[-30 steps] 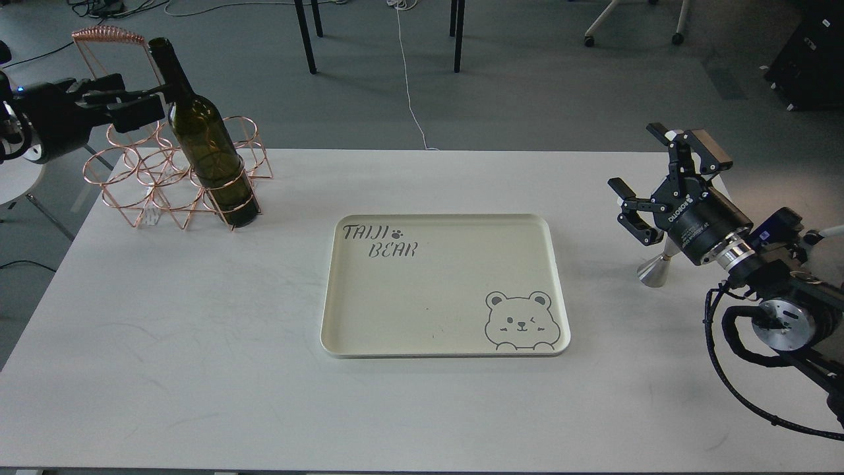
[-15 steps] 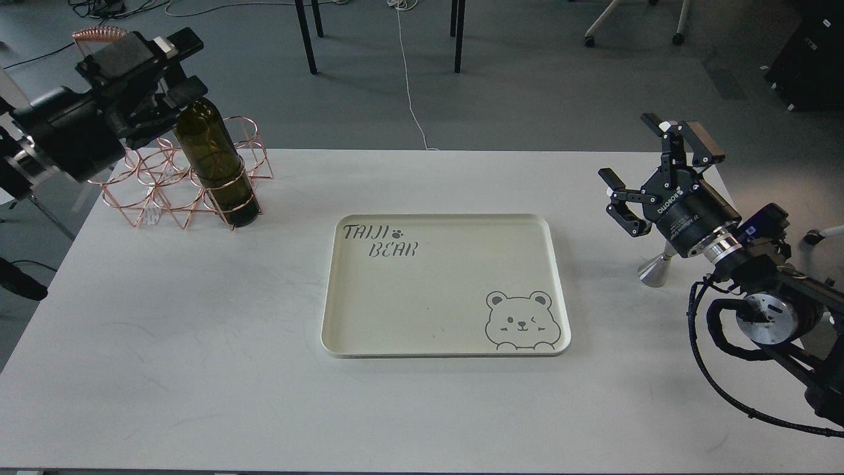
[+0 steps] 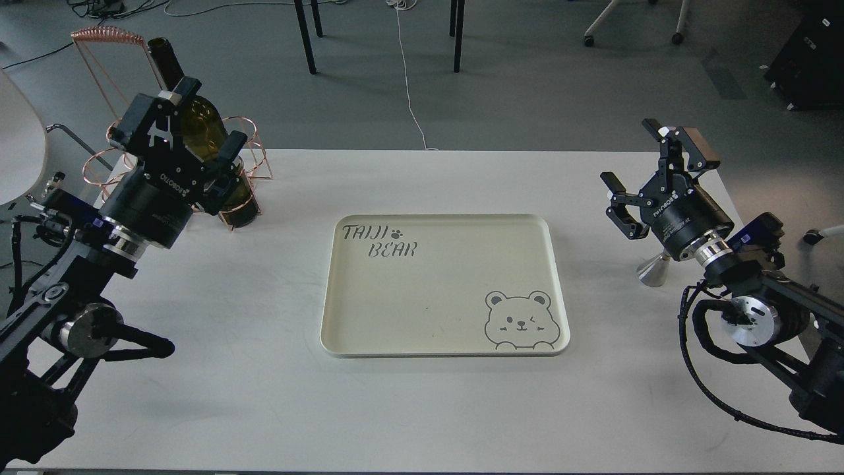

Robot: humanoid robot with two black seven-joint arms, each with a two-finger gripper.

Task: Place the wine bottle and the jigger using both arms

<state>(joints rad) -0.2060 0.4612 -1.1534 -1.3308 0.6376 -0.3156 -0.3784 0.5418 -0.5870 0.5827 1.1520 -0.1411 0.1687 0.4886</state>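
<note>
The wine bottle (image 3: 198, 125) is tall, made of glass, and looks heavy. It could slip or break, so I think the wide belly is the best place to grab it, not the thin neck. It stands in the copper wire rack (image 3: 247, 142) at the far left corner of the counter (image 3: 198, 369).

My left end effector (image 3: 191, 138) is right in front of the bottle's belly, pointing up and away from me. Its fingers are spread apart, with the bottle showing between them, and I can't tell if they touch the glass.

The jigger (image 3: 653, 269) is small, shiny metal, so it is light, hard and a bit slippery. I would pinch it at its thin waist. It stands on the counter right of the cream bear tray (image 3: 448, 330). My right end effector (image 3: 653, 173) hangs just above it, fingers wide apart and holding nothing.
</note>
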